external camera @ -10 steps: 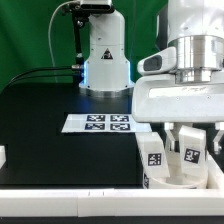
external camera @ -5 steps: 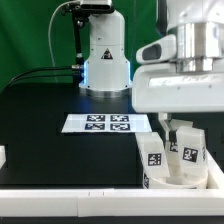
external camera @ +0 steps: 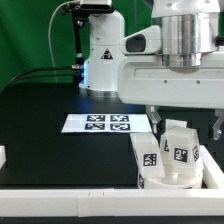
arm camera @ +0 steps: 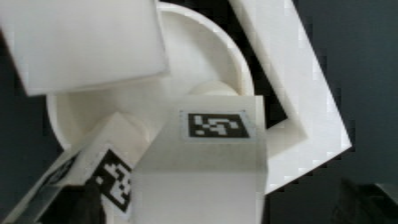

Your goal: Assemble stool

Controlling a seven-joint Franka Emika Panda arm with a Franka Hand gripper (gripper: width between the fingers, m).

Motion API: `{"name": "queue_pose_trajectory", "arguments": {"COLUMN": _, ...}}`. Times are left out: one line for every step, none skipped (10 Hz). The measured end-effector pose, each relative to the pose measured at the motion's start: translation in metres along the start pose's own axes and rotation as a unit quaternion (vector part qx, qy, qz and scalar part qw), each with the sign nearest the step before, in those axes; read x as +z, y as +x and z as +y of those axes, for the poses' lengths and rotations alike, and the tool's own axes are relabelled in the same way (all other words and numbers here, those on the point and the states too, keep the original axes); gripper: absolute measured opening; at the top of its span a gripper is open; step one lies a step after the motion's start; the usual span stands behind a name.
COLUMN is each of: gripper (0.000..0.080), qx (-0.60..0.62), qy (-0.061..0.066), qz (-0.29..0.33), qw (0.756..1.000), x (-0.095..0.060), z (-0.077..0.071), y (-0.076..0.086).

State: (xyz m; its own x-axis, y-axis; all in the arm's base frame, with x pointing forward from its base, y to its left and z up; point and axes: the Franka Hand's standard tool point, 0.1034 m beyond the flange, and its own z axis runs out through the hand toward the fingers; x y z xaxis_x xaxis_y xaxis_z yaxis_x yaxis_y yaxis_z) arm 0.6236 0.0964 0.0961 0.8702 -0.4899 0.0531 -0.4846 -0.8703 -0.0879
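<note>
The stool's round white seat [external camera: 168,178] lies at the exterior view's lower right, in the corner of the white border rail. Three blocky white legs stand upright in it, one [external camera: 151,152] nearer the exterior view's left and two [external camera: 181,149] beside it, one behind the other, with black-and-white tags. My gripper [external camera: 184,122] hovers just above the legs, open wide with nothing between its fingers. In the wrist view I look down on the seat [arm camera: 192,55], two tagged legs [arm camera: 222,130] and a third leg [arm camera: 103,172].
The marker board [external camera: 100,123] lies flat on the black table near the middle. The arm's white base [external camera: 100,55] stands at the back. A white border rail [external camera: 70,205] runs along the front edge. A small white part [external camera: 3,157] sits at the far left.
The gripper has opened, let go of the leg on the exterior view's right and risen above it, shifting toward the exterior view's left. That leg stays upright in the seat.
</note>
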Motion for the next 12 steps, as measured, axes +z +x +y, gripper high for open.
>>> {"name": "queue_pose_trajectory", "arguments": {"gripper": 0.0649, "qx": -0.041, "qy": -0.011, "qz": 0.009, "qw": 0.999, "x": -0.005, "z": -0.011, "y": -0.004}}
{"name": "queue_pose_trajectory", "arguments": {"gripper": 0.0649, "qx": -0.120, "qy": -0.015, "qz": 0.018, "qw": 0.992, "x": -0.014, "z": -0.019, "y": -0.004}}
{"name": "queue_pose_trajectory", "arguments": {"gripper": 0.0649, "qx": -0.225, "qy": -0.019, "qz": 0.027, "qw": 0.974, "x": -0.023, "z": -0.019, "y": 0.000}}
{"name": "queue_pose_trajectory", "arguments": {"gripper": 0.0649, "qx": -0.311, "qy": -0.027, "qz": 0.032, "qw": 0.949, "x": -0.025, "z": -0.018, "y": 0.004}}
{"name": "queue_pose_trajectory", "arguments": {"gripper": 0.0649, "qx": -0.326, "qy": -0.030, "qz": 0.031, "qw": 0.944, "x": -0.024, "z": -0.017, "y": 0.004}}
{"name": "queue_pose_trajectory", "arguments": {"gripper": 0.0649, "qx": -0.355, "qy": -0.032, "qz": 0.031, "qw": 0.934, "x": -0.024, "z": -0.016, "y": 0.005}}
{"name": "queue_pose_trajectory", "arguments": {"gripper": 0.0649, "qx": -0.370, "qy": -0.033, "qz": 0.030, "qw": 0.928, "x": -0.024, "z": -0.015, "y": 0.006}}
{"name": "queue_pose_trajectory", "arguments": {"gripper": 0.0649, "qx": -0.422, "qy": -0.040, "qz": 0.027, "qw": 0.905, "x": -0.023, "z": -0.013, "y": 0.006}}
{"name": "queue_pose_trajectory", "arguments": {"gripper": 0.0649, "qx": -0.472, "qy": -0.048, "qz": 0.021, "qw": 0.880, "x": -0.016, "z": -0.014, "y": 0.004}}
{"name": "queue_pose_trajectory", "arguments": {"gripper": 0.0649, "qx": -0.500, "qy": -0.052, "qz": 0.014, "qw": 0.864, "x": -0.009, "z": -0.017, "y": -0.002}}
{"name": "queue_pose_trajectory", "arguments": {"gripper": 0.0649, "qx": -0.532, "qy": -0.054, "qz": 0.008, "qw": 0.845, "x": -0.004, "z": -0.013, "y": -0.002}}
{"name": "queue_pose_trajectory", "arguments": {"gripper": 0.0649, "qx": -0.556, "qy": -0.055, "qz": 0.005, "qw": 0.830, "x": -0.002, "z": -0.007, "y": 0.002}}
